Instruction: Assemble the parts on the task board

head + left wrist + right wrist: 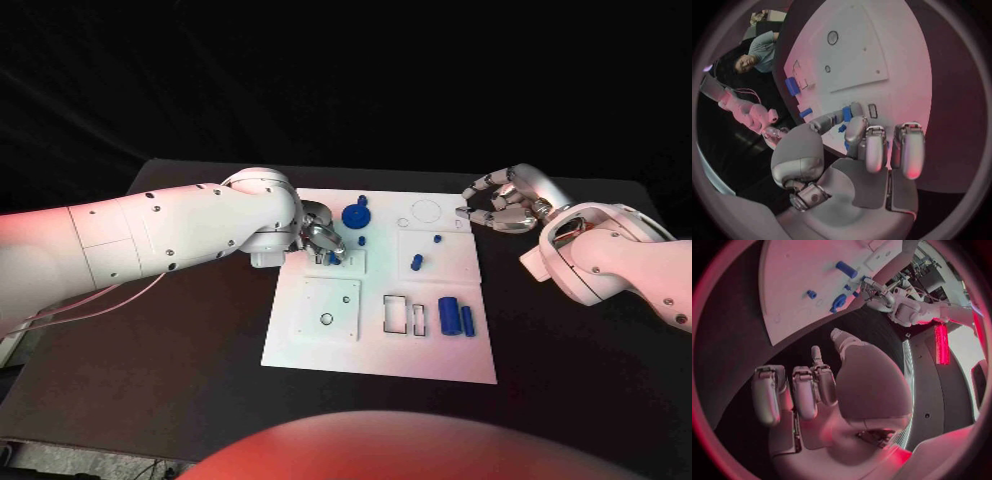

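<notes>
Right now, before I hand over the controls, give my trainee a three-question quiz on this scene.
1. True or false: the right hand is holding a blue part.
2. Which hand is over the task board? A) left hand B) right hand C) both
3. Fill in: the two long blue parts lie side by side on the board's edge nearest the ______ arm.

Key:
1. False; it hovers beside the board's far corner with nothing in it.
2. A; its fingers are above a small blue part.
3. right

Blue parts lie on the white task board, itself on the black table.
</notes>
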Tool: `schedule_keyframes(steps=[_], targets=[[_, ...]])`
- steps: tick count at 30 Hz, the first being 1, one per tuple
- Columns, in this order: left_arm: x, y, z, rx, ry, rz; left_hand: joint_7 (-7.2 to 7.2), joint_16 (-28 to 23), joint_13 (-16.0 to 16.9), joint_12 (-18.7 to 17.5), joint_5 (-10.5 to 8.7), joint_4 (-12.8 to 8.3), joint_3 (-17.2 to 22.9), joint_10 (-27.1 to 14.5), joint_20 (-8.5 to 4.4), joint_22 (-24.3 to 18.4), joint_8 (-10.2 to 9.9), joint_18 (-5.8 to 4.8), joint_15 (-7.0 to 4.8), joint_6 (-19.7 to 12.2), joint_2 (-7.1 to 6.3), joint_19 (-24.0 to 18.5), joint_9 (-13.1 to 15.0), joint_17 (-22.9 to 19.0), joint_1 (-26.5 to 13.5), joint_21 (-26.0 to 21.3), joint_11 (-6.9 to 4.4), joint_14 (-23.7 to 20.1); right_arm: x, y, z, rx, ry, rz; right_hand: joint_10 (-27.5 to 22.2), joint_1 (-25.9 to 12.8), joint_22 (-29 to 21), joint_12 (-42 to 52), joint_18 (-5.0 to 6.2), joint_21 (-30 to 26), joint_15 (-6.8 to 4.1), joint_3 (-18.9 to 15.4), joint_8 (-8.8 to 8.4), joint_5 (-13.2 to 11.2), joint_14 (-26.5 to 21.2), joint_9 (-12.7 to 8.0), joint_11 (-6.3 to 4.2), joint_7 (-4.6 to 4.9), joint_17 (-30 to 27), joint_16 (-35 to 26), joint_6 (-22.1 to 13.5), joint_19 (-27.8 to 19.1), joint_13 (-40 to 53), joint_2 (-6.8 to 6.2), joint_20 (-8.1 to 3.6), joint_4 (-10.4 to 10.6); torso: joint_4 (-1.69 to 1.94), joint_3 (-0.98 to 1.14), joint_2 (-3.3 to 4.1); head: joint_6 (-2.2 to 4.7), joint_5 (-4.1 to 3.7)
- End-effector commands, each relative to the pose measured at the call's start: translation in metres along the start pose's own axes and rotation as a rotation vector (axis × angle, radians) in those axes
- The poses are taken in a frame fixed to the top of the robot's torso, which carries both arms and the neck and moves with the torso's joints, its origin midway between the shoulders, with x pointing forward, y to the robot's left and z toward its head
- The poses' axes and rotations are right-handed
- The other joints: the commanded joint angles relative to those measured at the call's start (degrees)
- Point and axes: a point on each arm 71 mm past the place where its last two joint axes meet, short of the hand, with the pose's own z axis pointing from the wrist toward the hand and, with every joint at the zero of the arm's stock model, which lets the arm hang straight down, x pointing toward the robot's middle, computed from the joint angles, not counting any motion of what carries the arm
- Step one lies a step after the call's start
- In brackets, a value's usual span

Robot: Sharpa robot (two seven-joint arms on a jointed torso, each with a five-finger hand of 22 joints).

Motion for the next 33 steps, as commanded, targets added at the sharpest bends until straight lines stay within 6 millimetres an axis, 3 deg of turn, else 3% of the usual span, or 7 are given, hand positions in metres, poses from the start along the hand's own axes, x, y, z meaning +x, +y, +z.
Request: schedule_keyframes(steps=[1, 33], targets=[[0.0079, -0.0004, 0.0020, 0.000, 0.052, 0.014, -0.23, 0.2, 0.1, 0.4, -0.40, 0.6, -0.1, 0.3, -0.42, 14.0, 0.3, -0.33, -0.40, 0.2, 0.17, 4.7, -0.3, 15.1, -1.0, 0.3, -0.06, 6.1, 0.0016, 0.0010, -0.0003, -0.011, 0.016, -0.004, -0.2, -0.4, 12.9, -0.3, 0.34, -0.4, -0.37, 0.3, 0.18, 0.0, 6.0, 0.1, -0.18, -0.40, 15.1, 0.2, 0.0, 3.6, 8.3, -0.32, -0.48, -0.1, 0.01, 0.01, -0.01, 0.00, -0.07], [0.0080, 0.0006, 0.0030, -0.003, 0.068, 0.014, -0.30, 0.2, 0.4, 0.8, -2.42, 2.4, -0.5, 0.6, -0.26, 14.3, 1.0, -0.46, -0.24, 0.8, 0.55, 5.1, -1.8, 15.1, -4.0, 0.7, -0.11, 6.1, 0.0016, 0.0008, -0.0003, -0.012, 0.019, -0.005, -0.1, -0.5, 12.9, -0.2, 0.33, -0.4, -0.38, 0.3, 0.26, -0.1, 6.0, 0.1, -0.19, -0.40, 15.1, 0.2, 0.0, 3.6, 8.3, -0.34, -0.49, -0.1, 0.01, -0.01, -0.02, 0.00, -0.15]])
